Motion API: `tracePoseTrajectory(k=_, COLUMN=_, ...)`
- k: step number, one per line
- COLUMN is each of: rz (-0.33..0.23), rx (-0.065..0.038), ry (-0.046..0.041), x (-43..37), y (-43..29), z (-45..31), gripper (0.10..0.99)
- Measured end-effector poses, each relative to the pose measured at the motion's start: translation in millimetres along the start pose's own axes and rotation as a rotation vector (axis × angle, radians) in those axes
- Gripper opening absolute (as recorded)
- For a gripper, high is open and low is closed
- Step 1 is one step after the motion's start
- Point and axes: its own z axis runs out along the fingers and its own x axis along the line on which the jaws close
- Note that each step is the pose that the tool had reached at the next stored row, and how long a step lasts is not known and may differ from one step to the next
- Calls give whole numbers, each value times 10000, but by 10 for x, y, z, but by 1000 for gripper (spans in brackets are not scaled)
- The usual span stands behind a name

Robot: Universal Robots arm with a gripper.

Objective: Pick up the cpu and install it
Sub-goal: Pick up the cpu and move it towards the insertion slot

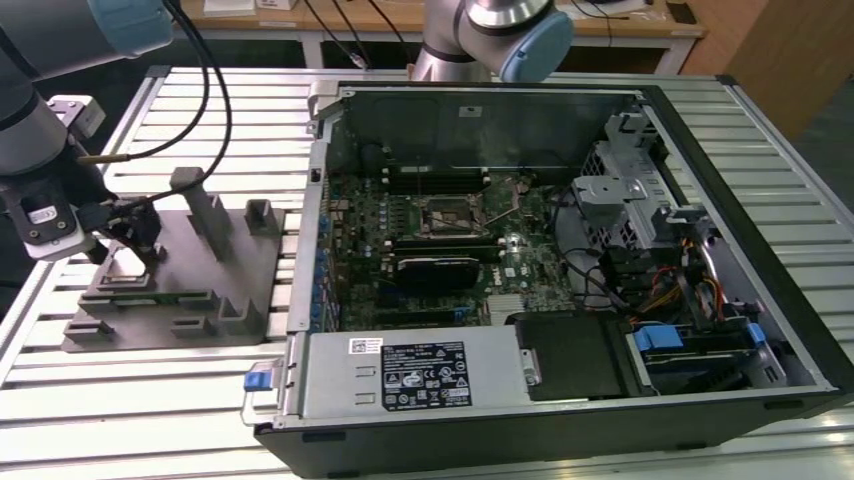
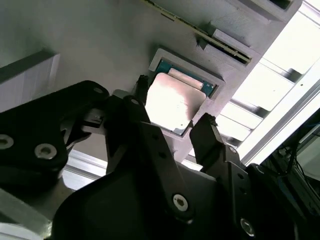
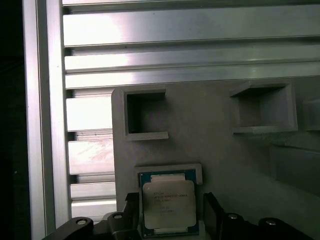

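**Exterior view:** My gripper [image 1: 131, 232] hangs low over the grey fixture [image 1: 200, 300] at the exterior view's left. It is well apart from the open computer case [image 1: 561, 400] and the motherboard socket [image 1: 447, 213] to the right. The cpu [image 1: 124, 263] lies in the fixture just under my fingertips.

**Second wrist view:** My jaws stand spread, with one finger [image 2: 145, 140] on either side of the silver-topped cpu [image 2: 175, 100]. From what shows, neither finger touches it.

**First wrist view:** The cpu [image 3: 167, 202] sits flat in a raised frame near the fixture's [image 3: 210, 135] edge. My fingers [image 3: 209, 212] flank two opposite sides, and a gap shows on each.

I judge the pickup to be at the straddle, with no grip made yet. Doing it well calls for staying centred and square to the chip, so that both pads meet its edges together. The squeeze should be light, so the chip neither tilts nor scrapes its frame.
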Motion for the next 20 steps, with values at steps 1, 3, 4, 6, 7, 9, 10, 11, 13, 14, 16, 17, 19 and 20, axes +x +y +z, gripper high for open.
tracePoseTrajectory(k=1, rz=0, rx=1, ry=1, x=0, y=0, z=0, gripper=584)
tracePoseTrajectory(k=3, rz=-1, rx=2, ry=0, x=0, y=0, z=0, gripper=647)
tracePoseTrajectory(k=4, rz=0, rx=4, ry=0, x=0, y=0, z=0, gripper=647)
tracePoseTrajectory(k=6, rz=0, rx=16, ry=1, x=0, y=0, z=4, gripper=647)
tracePoseTrajectory(k=7, rz=-1, rx=24, ry=-2, x=0, y=0, z=9, gripper=647)
tracePoseTrajectory(k=9, rz=-3, rx=55, ry=-4, x=-1, y=-1, z=18, gripper=647)
tracePoseTrajectory(k=10, rz=-7, rx=76, ry=-5, x=-2, y=-1, z=24, gripper=647)
tracePoseTrajectory(k=11, rz=-12, rx=111, ry=-7, x=-3, y=0, z=30, gripper=647)
tracePoseTrajectory(k=13, rz=-21, rx=208, ry=-14, x=-5, y=-1, z=38, gripper=647)
tracePoseTrajectory(k=14, rz=-26, rx=237, ry=-17, x=-6, y=-2, z=44, gripper=647)
tracePoseTrajectory(k=16, rz=-58, rx=249, ry=-17, x=-7, y=-2, z=52, gripper=647)
tracePoseTrajectory(k=17, rz=-95, rx=249, ry=-15, x=-7, y=-2, z=56, gripper=647)
tracePoseTrajectory(k=19, rz=-206, rx=247, ry=-11, x=-7, y=-2, z=61, gripper=647)
tracePoseTrajectory(k=20, rz=-270, rx=246, ry=-10, x=-7, y=-1, z=63, gripper=647)
